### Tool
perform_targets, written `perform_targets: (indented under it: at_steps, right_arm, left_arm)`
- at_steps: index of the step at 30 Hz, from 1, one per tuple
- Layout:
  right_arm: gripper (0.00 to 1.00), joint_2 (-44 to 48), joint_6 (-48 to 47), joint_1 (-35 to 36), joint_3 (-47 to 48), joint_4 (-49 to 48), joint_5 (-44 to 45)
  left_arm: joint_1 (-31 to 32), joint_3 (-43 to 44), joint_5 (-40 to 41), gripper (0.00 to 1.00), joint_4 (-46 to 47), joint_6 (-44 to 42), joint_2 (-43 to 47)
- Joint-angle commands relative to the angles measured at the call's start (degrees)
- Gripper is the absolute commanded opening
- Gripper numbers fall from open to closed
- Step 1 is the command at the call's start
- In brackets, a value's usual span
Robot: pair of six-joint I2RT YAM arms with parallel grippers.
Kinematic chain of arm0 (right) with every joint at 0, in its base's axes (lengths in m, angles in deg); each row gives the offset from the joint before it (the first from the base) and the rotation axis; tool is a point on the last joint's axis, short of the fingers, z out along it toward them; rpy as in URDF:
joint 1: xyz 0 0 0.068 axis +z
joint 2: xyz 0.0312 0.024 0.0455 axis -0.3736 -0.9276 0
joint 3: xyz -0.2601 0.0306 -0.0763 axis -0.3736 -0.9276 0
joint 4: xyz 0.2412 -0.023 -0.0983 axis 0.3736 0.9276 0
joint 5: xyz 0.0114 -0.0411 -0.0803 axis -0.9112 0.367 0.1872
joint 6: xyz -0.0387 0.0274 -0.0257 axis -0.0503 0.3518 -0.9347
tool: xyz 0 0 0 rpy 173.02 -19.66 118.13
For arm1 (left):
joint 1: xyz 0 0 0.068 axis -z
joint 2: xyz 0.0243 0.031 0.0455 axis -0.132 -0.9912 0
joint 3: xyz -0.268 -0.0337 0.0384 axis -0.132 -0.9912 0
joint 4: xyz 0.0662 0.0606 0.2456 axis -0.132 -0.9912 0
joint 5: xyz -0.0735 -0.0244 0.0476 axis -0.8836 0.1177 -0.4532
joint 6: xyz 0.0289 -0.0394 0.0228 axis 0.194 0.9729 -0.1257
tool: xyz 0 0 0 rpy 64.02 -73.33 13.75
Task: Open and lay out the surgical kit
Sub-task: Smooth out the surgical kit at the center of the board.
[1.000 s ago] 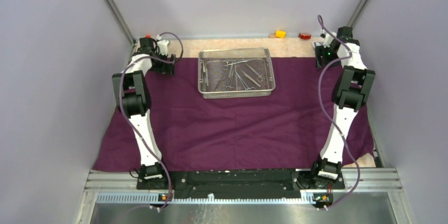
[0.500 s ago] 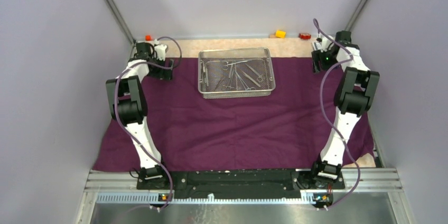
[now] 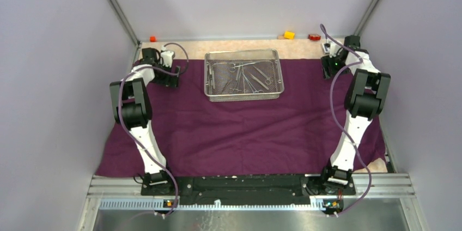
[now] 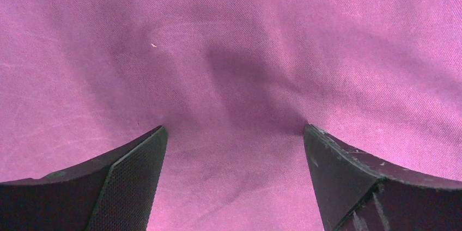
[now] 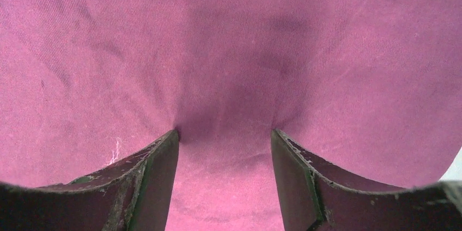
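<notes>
Left gripper (image 4: 233, 128) and right gripper (image 5: 224, 132), jaws apart, press the far corners of the cloth wrap (image 3: 245, 127), apparently to spread it flat.

The left arm (image 3: 143, 133) and the right arm (image 3: 348, 133) are alike: slim white tapered links joined by chunky black housings, each bolted on a black base block (image 3: 156, 179). A thin lilac cable (image 3: 331, 103) loops loosely along each arm. The left claw (image 4: 234, 128) has matte black fingers (image 4: 131, 182), one with a finely dotted inner pad. The right claw (image 5: 224, 132) has black fingers too, their edges scuffed with pale flecks.
</notes>
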Motion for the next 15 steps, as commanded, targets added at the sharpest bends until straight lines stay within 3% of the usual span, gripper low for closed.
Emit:
perform_targets:
  at_steps: [1, 15]
  right_arm:
    - [0.61, -1.8, -1.9, 0.0, -0.9, -2.4, 3.2]
    - [0.57, -7.9, -2.6, 0.6, 4.1, -2.4, 8.1]
  left_arm:
    - [-0.2, 0.9, 2.8, 0.99, 0.1, -2.0, -3.1]
    - [-0.3, 7.9, 4.0, 0.99, -3.3, -1.4, -10.5]
